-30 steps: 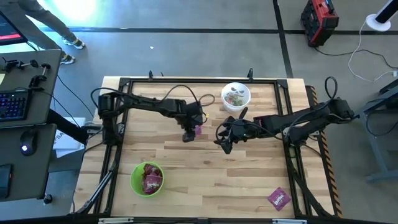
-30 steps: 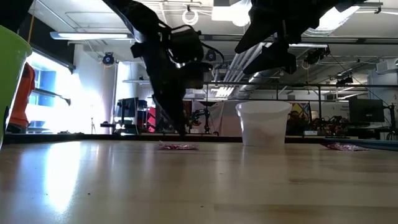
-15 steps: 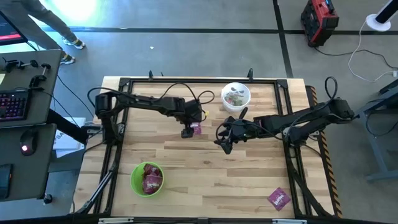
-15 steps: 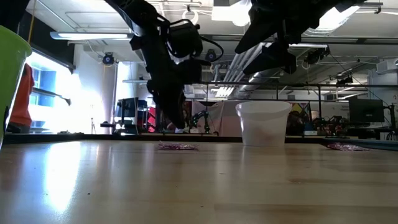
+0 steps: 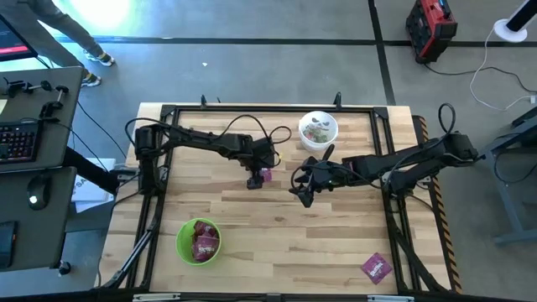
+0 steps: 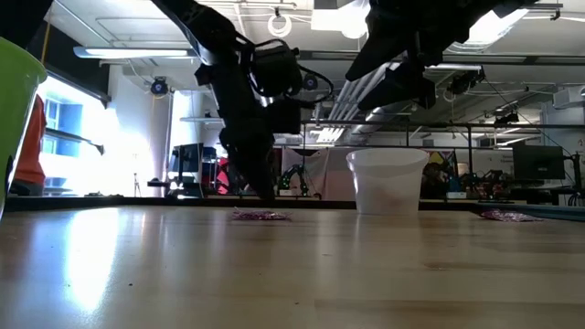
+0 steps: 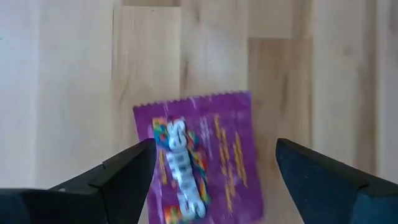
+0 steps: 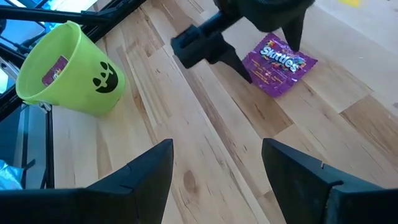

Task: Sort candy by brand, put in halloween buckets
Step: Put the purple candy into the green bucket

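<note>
A purple packet (image 7: 202, 155) with white print lies flat on the table, also seen in the high view as the packet (image 5: 266, 175). My left gripper (image 7: 215, 149) is open just above it, one finger on each side, at the table's middle (image 5: 254, 180). My right gripper (image 8: 216, 149) is open and hovers to the right of it (image 5: 304, 195), touching nothing. The green bucket (image 5: 198, 241) near the near edge holds purple packets. The white bucket (image 5: 319, 130) at the far edge holds small wrapped sweets. A second purple packet (image 5: 376, 268) lies at the near right corner.
Black frame rails (image 5: 252, 109) run around the table's edges. Bare wood (image 5: 294, 239) lies between the green bucket and the near-right packet. A desk with a keyboard (image 5: 21, 138) stands left of the table. A person's legs (image 5: 75, 33) show on the floor beyond it.
My left gripper rose a little off the table, then came back down over the purple packet. The packet stayed where it was. My right arm kept still.
</note>
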Available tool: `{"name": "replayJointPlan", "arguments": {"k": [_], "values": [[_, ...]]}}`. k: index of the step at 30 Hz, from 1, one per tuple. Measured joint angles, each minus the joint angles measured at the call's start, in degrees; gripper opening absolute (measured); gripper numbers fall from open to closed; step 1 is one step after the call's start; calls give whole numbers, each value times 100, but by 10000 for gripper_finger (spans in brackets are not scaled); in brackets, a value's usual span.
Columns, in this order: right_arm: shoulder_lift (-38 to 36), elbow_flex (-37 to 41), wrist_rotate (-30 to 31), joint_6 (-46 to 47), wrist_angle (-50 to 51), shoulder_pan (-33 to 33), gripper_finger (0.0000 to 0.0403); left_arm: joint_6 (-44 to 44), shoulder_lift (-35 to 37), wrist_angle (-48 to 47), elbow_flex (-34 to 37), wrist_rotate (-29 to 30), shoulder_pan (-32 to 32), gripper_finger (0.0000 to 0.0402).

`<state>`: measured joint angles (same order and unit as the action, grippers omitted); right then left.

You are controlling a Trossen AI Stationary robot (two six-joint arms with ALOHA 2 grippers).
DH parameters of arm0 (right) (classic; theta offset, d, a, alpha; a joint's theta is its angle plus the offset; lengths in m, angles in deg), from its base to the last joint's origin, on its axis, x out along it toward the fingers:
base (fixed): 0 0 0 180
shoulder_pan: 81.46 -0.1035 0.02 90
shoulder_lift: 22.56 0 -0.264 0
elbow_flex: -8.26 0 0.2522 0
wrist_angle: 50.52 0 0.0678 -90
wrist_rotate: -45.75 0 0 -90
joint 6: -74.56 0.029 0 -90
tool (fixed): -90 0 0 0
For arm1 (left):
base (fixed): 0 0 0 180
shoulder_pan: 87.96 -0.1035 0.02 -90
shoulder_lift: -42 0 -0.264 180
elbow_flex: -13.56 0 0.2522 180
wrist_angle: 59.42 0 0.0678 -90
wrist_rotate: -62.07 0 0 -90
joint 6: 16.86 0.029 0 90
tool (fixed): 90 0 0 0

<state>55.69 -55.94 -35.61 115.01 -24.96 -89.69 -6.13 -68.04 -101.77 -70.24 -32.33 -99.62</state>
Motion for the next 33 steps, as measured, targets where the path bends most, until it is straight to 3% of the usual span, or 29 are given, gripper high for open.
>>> {"name": "replayJointPlan", "arguments": {"k": [8,16,19,24,25,33], "values": [[0,0,11,0,51,0,238,32,-435,110,-30,473,53,322],[0,0,11,2,86,0,238,31,-516,141,-24,523,88,307],[0,0,11,0,86,0,238,35,-520,141,-20,638,105,246],[0,0,11,2,86,0,238,-15,-546,206,-18,994,86,43],[0,0,11,2,88,0,238,-104,-546,207,-17,987,74,25],[0,0,12,-43,87,0,238,-448,237,-484,53,659,-78,7]]}}
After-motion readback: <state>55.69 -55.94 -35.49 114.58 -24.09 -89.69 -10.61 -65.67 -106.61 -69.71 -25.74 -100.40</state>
